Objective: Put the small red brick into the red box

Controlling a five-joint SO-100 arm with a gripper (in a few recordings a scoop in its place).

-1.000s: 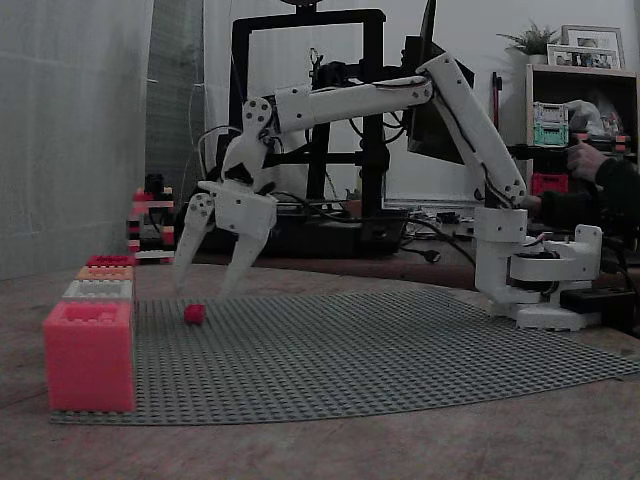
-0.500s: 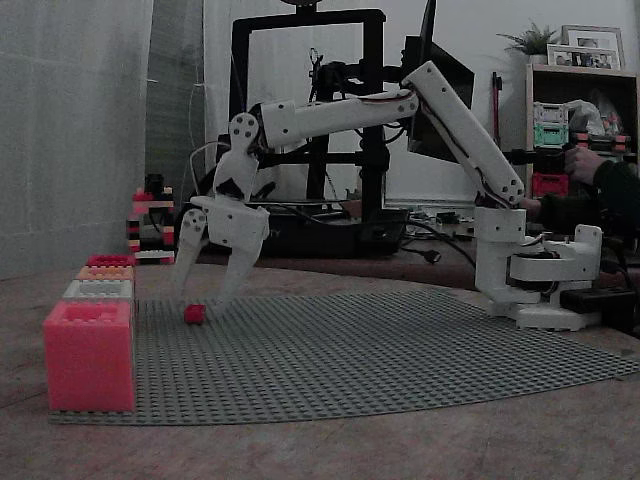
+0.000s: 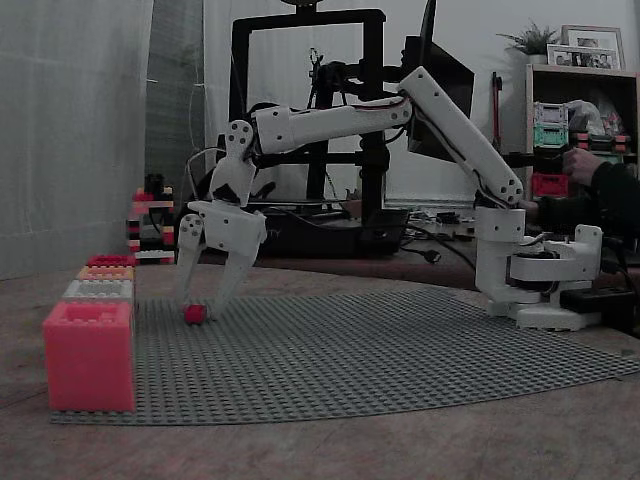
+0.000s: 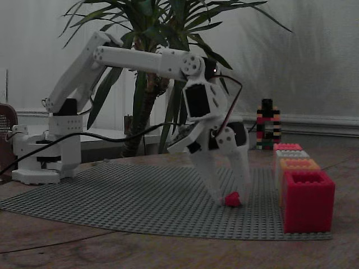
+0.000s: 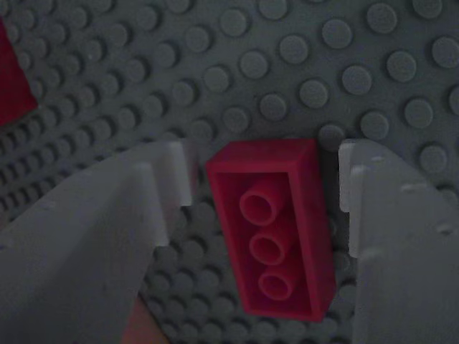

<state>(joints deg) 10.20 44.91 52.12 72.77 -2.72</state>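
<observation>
1. Your white gripper [image 3: 205,300] hangs low over the grey studded baseplate [image 3: 400,350], its two fingers spread moderately wide with the small red brick [image 3: 195,314] between them. In the wrist view the gripper [image 5: 262,215] shows a gap on each side of the brick [image 5: 276,226] — neither finger touches it yet.

2. The brick lies on the baseplate at the left in a fixed view, near the row of boxes. It rests with its hollow underside up; you can make out three round tubes inside it in the wrist view.

3. Expect it to handle as a light, rigid piece of hard plastic, smooth and somewhat slippery. Judge the best hold to be across its two long flat sides, near the middle, so that it does not pivot or squirt out. It sits slightly skewed to the fingers.

4. The red box [image 4: 307,200] is hard to single out: a box nearest the camera looks deep red in a fixed view [image 4: 307,200] and lighter in the other fixed view [image 3: 89,354], and another red top [image 3: 110,261] shows at the far end of the row.

5. The wrist view gives you the clearance to each finger and the brick's skew; the fixed views give you height above the plate and the way to the boxes.
</observation>
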